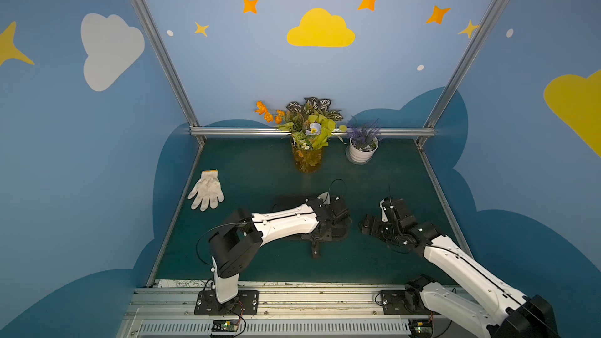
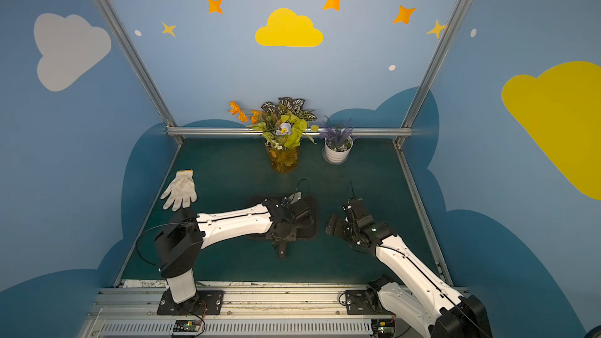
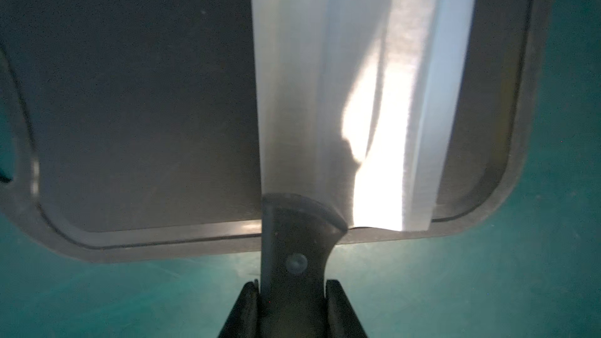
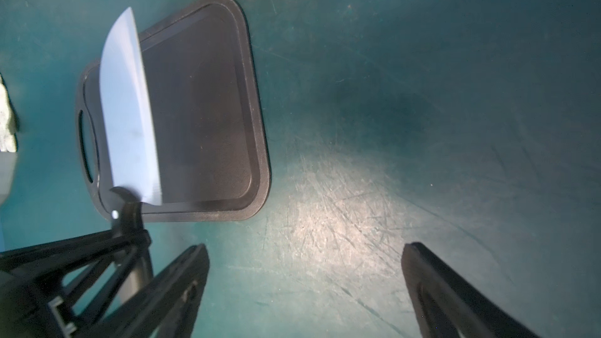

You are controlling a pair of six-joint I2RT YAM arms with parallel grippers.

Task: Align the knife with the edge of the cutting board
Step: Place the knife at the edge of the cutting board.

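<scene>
Left gripper is clenched on the black handle of the knife, pinching it from both sides. In both top views the handle end points to 6 o'clock and the blade to 12 o'clock, so the knife lies across the cutting board rather than along its length. The blade hangs over the board's 3 o'clock half. Its long edge runs roughly parallel to the short rim there, with a strip of bare board between. The heel sits over the 6 o'clock rim, and the handle juts past it above the green table. In the right wrist view the blade looks lifted and tilted off the surface; whether any part touches cannot be told.

From the 9 o'clock side, a white work glove lies flat near the table's edge, well apart from the board. The board sits near the centre, handle slot at its 9 o'clock end. At 12 o'clock stands a glass vase of flowers. Near it, toward 1 o'clock, is a white pot holding a purple plant. Right gripper hovers at 3 o'clock of the board, jaws spread wide with nothing between them.
</scene>
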